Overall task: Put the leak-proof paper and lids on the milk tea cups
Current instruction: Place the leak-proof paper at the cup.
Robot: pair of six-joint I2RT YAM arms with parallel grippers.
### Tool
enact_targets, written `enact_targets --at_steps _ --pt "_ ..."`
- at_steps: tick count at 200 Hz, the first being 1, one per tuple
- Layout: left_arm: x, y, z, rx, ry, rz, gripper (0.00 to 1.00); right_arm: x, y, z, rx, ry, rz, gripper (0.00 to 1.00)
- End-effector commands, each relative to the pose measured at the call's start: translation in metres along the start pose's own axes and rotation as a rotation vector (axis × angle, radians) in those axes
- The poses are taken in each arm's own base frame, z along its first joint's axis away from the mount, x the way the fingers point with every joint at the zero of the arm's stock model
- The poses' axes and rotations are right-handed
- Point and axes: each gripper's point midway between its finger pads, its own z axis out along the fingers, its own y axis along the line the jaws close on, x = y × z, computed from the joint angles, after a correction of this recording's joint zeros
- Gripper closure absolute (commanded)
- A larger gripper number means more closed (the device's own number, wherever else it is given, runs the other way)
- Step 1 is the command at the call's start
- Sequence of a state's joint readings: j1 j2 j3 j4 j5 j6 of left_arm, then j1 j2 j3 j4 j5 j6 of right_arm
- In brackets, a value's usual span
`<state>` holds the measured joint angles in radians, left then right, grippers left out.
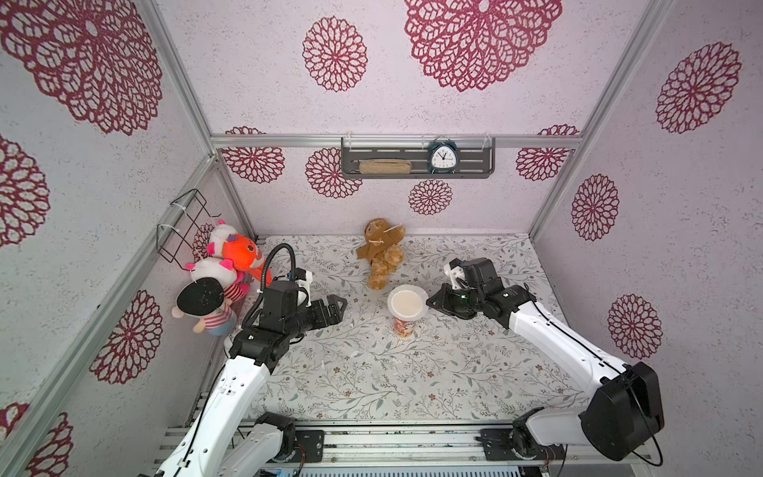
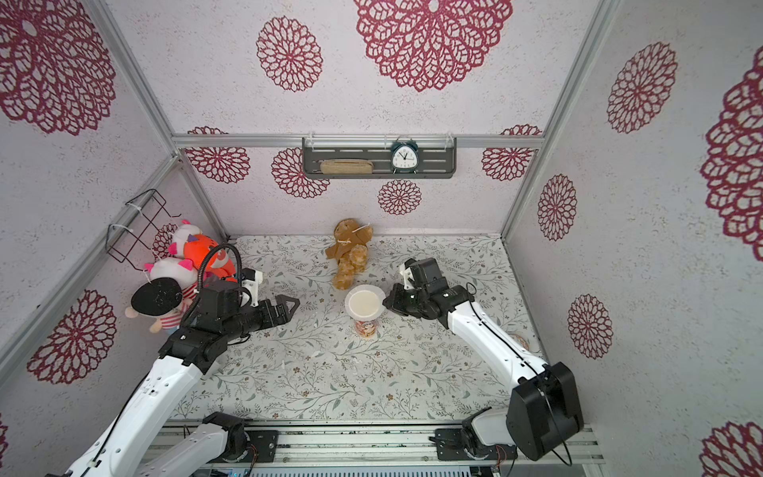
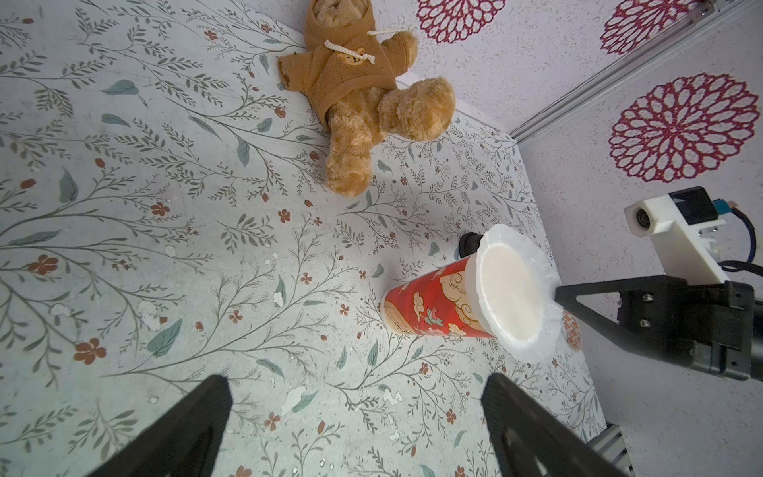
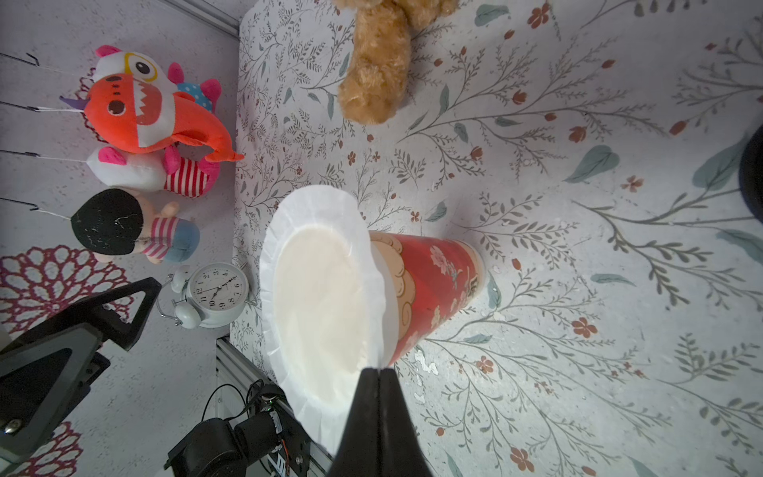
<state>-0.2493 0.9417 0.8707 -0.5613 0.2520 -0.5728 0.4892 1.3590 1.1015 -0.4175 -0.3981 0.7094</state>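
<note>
Floral-print tabletop (image 1: 454, 371) fills the floor of the booth, and walls (image 1: 475, 206) with red flower medallions close it in on three sides. Near the middle you have the milk tea cup (image 1: 404, 326), upright, its red-orange print facing the camera in both top views (image 2: 366, 328). The leak-proof paper (image 1: 408, 304) lies across the cup's mouth, and its frilled margin overhangs the rim all the way round (image 4: 313, 297).

Your right gripper (image 1: 429, 302) sits at the cup's rim on the right side. From the right wrist view its jaws are pressed tight together (image 4: 377, 373), with the paper's edge caught at their tips. The left wrist view shows the same black tip meeting the paper's margin (image 3: 558, 290).

Your left gripper (image 1: 336, 309) hangs over bare tabletop on the cup's other side, well apart from it, jaws spread wide and holding nothing (image 3: 355, 378).

Behind the cup a brown teddy bear (image 1: 382, 256) lies against the back wall. Plush toys (image 1: 223, 268) hang by the left wall, and a clock (image 1: 442, 157) stands on the grey shelf (image 1: 417, 175).
</note>
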Motion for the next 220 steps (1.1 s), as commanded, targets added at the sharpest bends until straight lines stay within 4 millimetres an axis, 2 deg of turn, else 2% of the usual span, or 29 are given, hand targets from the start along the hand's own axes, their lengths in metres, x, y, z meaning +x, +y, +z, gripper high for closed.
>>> enact_targets --at_steps 1,25,63,135,164,191,202,220 --pt "-0.01 -0.009 -0.009 0.016 -0.033 0.021 0.01 -0.006 0.01 -0.004 -0.046 -0.019 -0.004 1.0" --pt "-0.01 -0.01 -0.008 0.018 -0.031 0.022 0.01 -0.005 0.011 -0.003 -0.054 -0.011 0.001 0.96" --pt "-0.01 -0.01 -0.008 0.02 -0.028 0.022 0.01 -0.003 0.007 -0.003 -0.035 -0.005 0.004 0.83" --pt "-0.01 -0.011 -0.008 0.026 -0.027 0.019 0.01 -0.005 -0.003 -0.011 0.014 -0.031 0.005 0.83" --pt "-0.009 -0.013 -0.006 0.035 -0.019 0.015 0.01 -0.01 -0.009 -0.023 0.039 -0.065 0.0 0.8" --pt "-0.011 -0.025 0.001 0.089 0.017 0.009 0.01 -0.021 -0.036 -0.038 0.101 -0.106 0.022 0.66" --pt "-0.013 -0.031 0.006 0.112 0.034 0.008 0.02 -0.026 -0.056 -0.043 0.15 -0.122 0.034 0.54" --pt "-0.017 -0.039 0.013 0.127 0.041 0.018 0.02 -0.032 -0.095 -0.044 0.267 -0.125 0.05 0.42"
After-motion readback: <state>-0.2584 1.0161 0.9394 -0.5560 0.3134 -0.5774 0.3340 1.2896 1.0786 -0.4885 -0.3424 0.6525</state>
